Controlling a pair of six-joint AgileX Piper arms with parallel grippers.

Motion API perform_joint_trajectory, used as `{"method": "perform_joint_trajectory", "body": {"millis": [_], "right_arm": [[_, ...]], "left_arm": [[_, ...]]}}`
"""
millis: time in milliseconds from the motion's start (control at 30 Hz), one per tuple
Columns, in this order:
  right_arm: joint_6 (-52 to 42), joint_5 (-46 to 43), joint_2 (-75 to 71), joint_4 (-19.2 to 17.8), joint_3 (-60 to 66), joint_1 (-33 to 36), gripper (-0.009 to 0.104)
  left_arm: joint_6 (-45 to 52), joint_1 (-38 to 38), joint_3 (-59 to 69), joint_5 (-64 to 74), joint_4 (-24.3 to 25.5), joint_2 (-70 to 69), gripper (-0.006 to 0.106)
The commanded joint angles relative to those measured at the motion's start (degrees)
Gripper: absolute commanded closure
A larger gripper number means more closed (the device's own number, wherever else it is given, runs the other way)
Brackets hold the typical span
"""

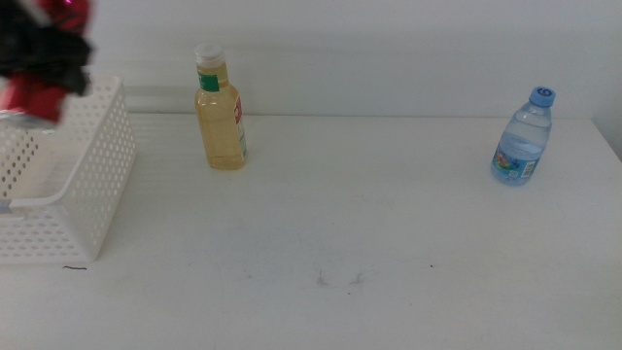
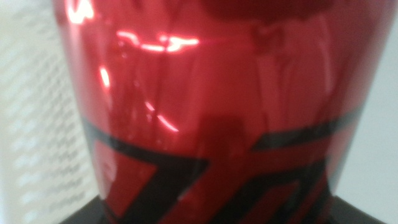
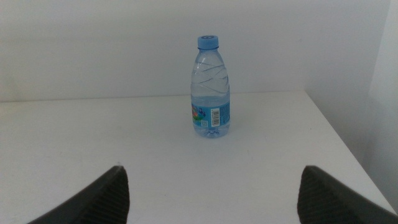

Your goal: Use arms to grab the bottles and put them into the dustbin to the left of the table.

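Observation:
My left gripper (image 1: 44, 58) is shut on the slim red can (image 1: 39, 97) and holds it over the white dustbin (image 1: 92, 185) at the table's left edge. In the left wrist view the red can (image 2: 205, 106) fills the picture, with the bin's perforated wall (image 2: 34, 124) beside it. The yellow-liquid bottle (image 1: 221, 112) stands upright at the back left of the table. The small clear water bottle (image 1: 523, 138) stands upright at the back right. My right gripper (image 3: 211, 193) is open, well above the table, with the water bottle (image 3: 210, 87) straight ahead and well apart from it.
The white table (image 1: 340, 243) has faint dark scuff marks (image 1: 335, 280) near the front middle. The table's right edge (image 3: 339, 137) runs close beside the water bottle. A pale wall stands behind the table.

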Motion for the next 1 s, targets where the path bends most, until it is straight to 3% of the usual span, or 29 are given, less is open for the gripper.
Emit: {"method": "perform_joint_trajectory", "body": {"millis": [0,133,300,433,567,833,867,967], "right_arm": [[-0.2,-0.1,-0.3,-0.6,0.2,-0.2,0.009],[-0.2,-0.1,-0.3,-0.6,0.2,-0.2,0.009],[-0.2,-0.1,-0.3,-0.6,0.2,-0.2,0.009],[-0.2,-0.1,-0.3,-0.6,0.2,-0.2,0.009],[-0.2,-0.1,-0.3,-0.6,0.2,-0.2,0.009],[-0.2,-0.1,-0.3,-0.6,0.2,-0.2,0.009],[-0.2,-0.1,-0.3,-0.6,0.2,-0.2,0.009],[-0.2,-0.1,-0.3,-0.6,0.2,-0.2,0.009]], "left_arm": [[0.4,4.3,-1.3,0.3,-1.0,1.5,0.102],[0.8,9.3,-1.3,-0.1,-2.3,6.4,0.102],[0.6,10.3,-1.3,-3.4,-0.3,12.7,0.102],[0.1,10.3,-1.3,-5.8,-0.1,17.4,0.094],[-1.1,10.3,-1.3,-7.3,1.3,20.7,0.076],[-1.5,10.3,-1.2,-7.0,2.3,23.3,0.011],[-2.4,10.3,-1.5,-6.1,2.3,22.8,0.006],[-3.3,10.2,-1.6,-4.3,1.3,20.2,0.007]]}}
